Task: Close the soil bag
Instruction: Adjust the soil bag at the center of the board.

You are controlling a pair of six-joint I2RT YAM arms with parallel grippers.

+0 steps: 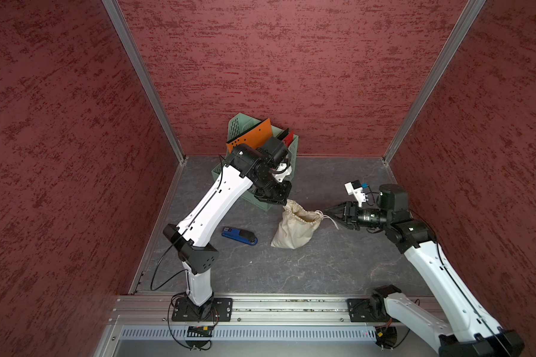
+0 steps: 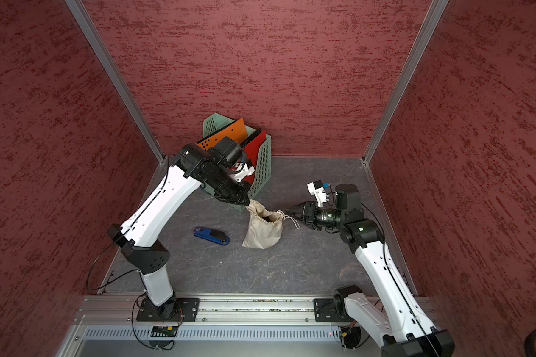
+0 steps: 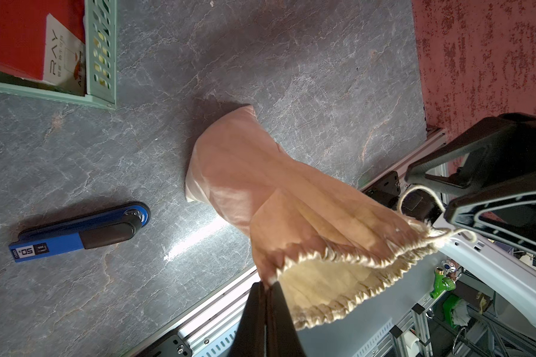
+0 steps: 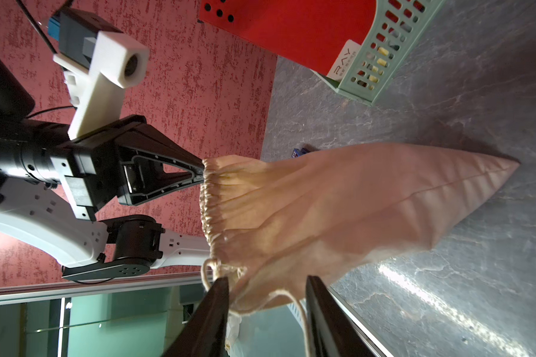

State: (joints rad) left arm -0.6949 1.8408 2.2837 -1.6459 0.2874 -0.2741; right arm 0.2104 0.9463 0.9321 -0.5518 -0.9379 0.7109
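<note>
The grey stone-pattern table (image 1: 291, 272) carries all items. The green mesh file rack (image 2: 262, 167) stands against the back wall and holds an orange folder (image 1: 251, 136) and a red folder (image 2: 256, 148). The soil bag (image 1: 293, 230) stands on the table just in front of the rack, between the two arms. Its neck is partly gathered and its mouth is open. The left gripper (image 3: 266, 286) is closed and pinches the bag's frilled rim on the rack side. The right gripper (image 4: 266, 279) sits at the opposite side of the neck with its jaws parted. The blue stapler (image 1: 239, 236) lies flat near the bag, on the left arm's side. The thin cord (image 4: 304, 318) hangs loose between the right jaws.
</note>
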